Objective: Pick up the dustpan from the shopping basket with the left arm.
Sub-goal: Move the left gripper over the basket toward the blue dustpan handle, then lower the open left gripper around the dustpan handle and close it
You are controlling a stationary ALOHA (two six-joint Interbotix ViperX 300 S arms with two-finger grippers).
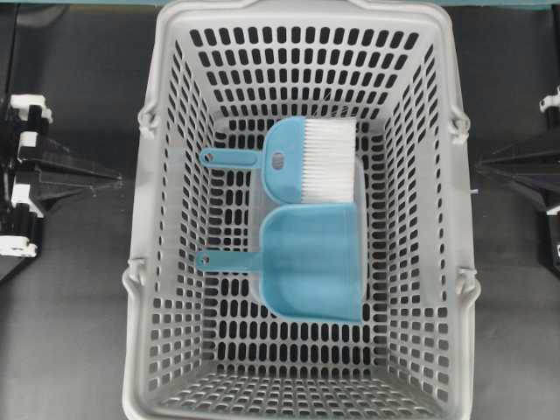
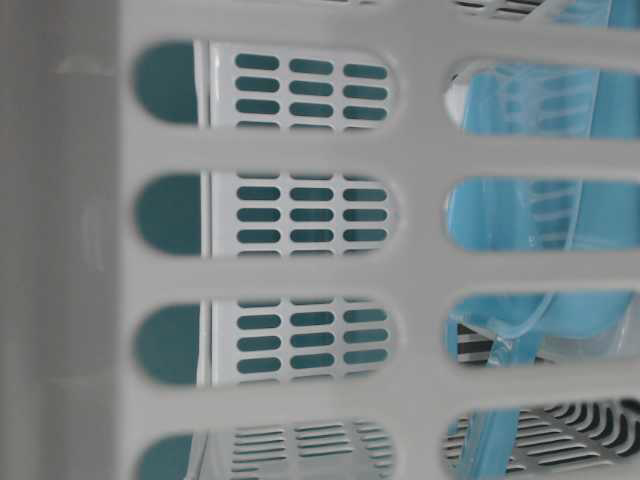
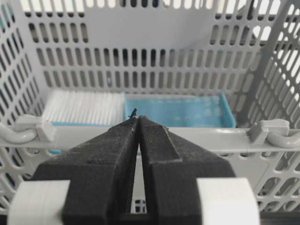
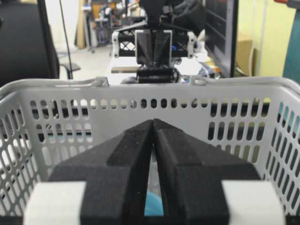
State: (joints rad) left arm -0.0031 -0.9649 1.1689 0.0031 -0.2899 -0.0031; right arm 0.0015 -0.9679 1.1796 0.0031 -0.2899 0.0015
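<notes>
Two robot arms are waiting outside a grey shopping basket (image 1: 302, 35), nothing grasped yet.

The dustpan (image 1: 315, 260) is lying mid-floor, handle pointing at the left gripper (image 3: 137, 118), whose fingers are pressed together beyond the basket's rim; it probably needs spreading and lifting over. A brush (image 1: 306, 160) is touching the pan's far edge. The right gripper (image 4: 153, 123) is idling, also pressed together.

overhead looks straight down, wrist views face across the basket (image 1: 302, 35)

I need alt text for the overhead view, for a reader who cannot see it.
A light-grey shopping basket holds a blue dustpan lying flat, handle pointing left, and just above it a blue brush with white bristles. The left claw and right claw wait outside the basket, shut and empty.
</notes>
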